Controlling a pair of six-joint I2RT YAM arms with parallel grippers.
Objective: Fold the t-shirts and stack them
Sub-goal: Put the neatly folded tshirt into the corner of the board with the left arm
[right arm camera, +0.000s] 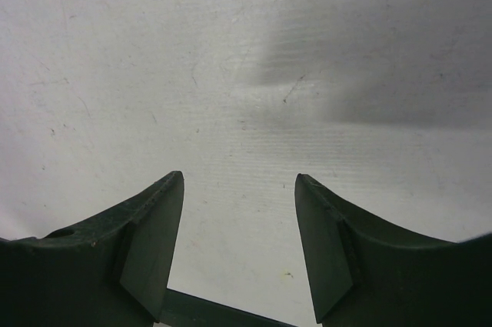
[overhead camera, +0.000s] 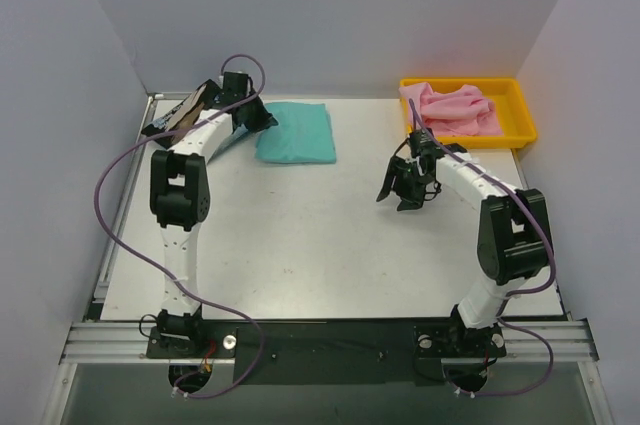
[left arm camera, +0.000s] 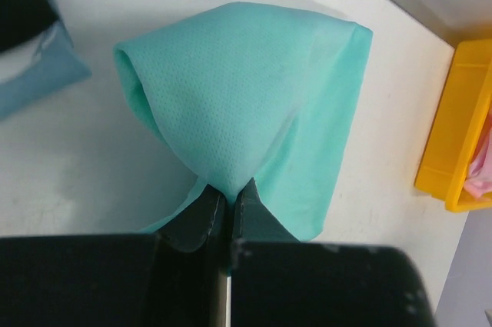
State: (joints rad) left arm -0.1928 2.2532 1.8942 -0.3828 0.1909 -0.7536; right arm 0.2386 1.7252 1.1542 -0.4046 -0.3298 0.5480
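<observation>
The teal-green t-shirt (overhead camera: 296,132) lies folded at the back of the table, left of centre. My left gripper (overhead camera: 262,122) is at its left edge and is shut on a pinch of the teal cloth (left arm camera: 238,111), which rises in a peak to the closed fingertips (left arm camera: 229,195). The pink t-shirt (overhead camera: 455,108) lies crumpled in the yellow tray (overhead camera: 520,125) at the back right. The black streaked t-shirt (overhead camera: 180,113) lies at the back left corner, partly behind my left arm; a piece shows in the left wrist view (left arm camera: 31,42). My right gripper (overhead camera: 408,190) is open and empty over bare table (right arm camera: 240,181).
White walls close in the back and both sides of the table. The yellow tray's edge shows at the right of the left wrist view (left arm camera: 453,135). Purple cables loop along both arms.
</observation>
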